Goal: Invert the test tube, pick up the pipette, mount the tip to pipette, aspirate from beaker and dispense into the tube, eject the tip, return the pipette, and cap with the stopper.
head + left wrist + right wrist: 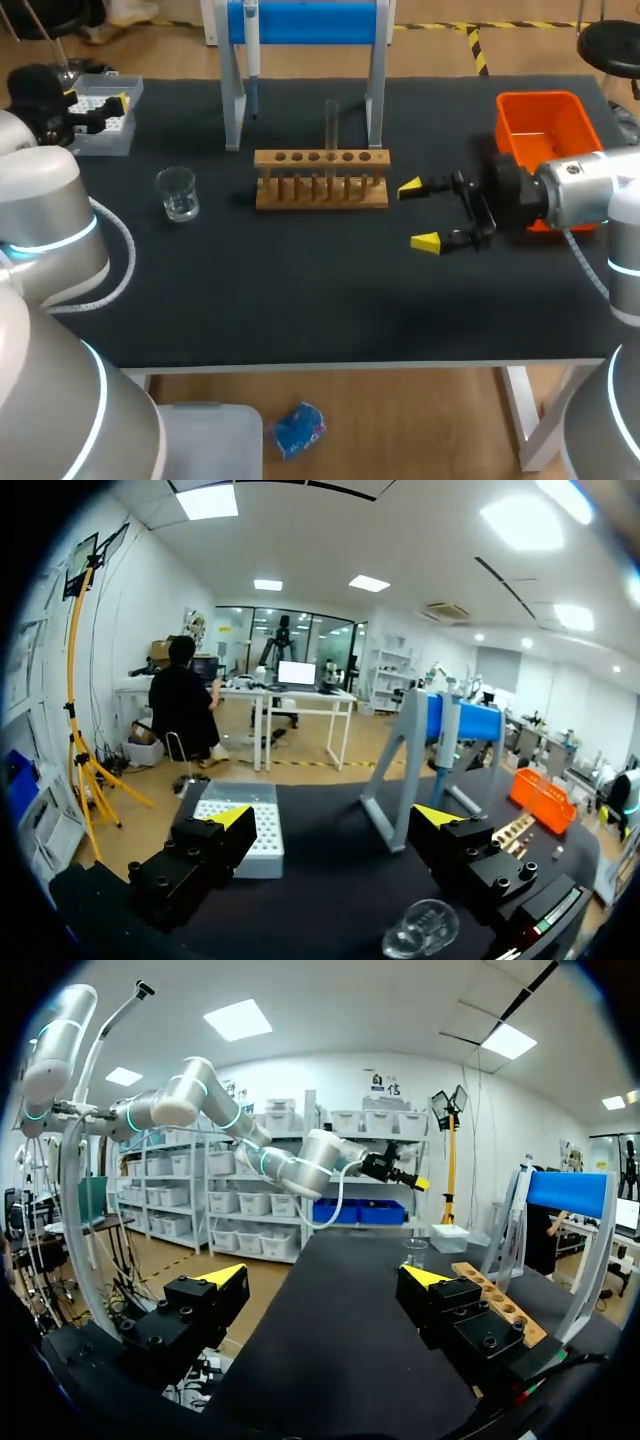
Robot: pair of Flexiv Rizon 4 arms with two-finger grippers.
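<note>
The right arm comes in over the black bench [300, 320] from the right. Its pincer [418, 214] hangs released, the two yellow tips wide apart with nothing between them. It points toward the wooden rack [320, 190] and stops just short of the rack's right end.

The rack sits about mid-bench with a row of holes along its top. The test tube [331, 120] stands upright in one of the holes right of the middle. I cannot tell from here which end of the tube is up. A small clear beaker [178, 193] stands alone to the left of the rack, apart from it.

An orange bin [545, 125] lies behind the right arm's wrist, toward the far right of the bench.

At the far left corner is the white tip box [105, 125], and the left arm's pincer [333, 818] hangs over it. This pincer is also released, its fingers spread and gripping nothing. The box shows just ahead of the fingers.

A grey stand [375, 90] with a blue top bar rises at the back, behind the rack. The pipette [250, 45] hangs from its left side, well apart from both pincers.
</note>
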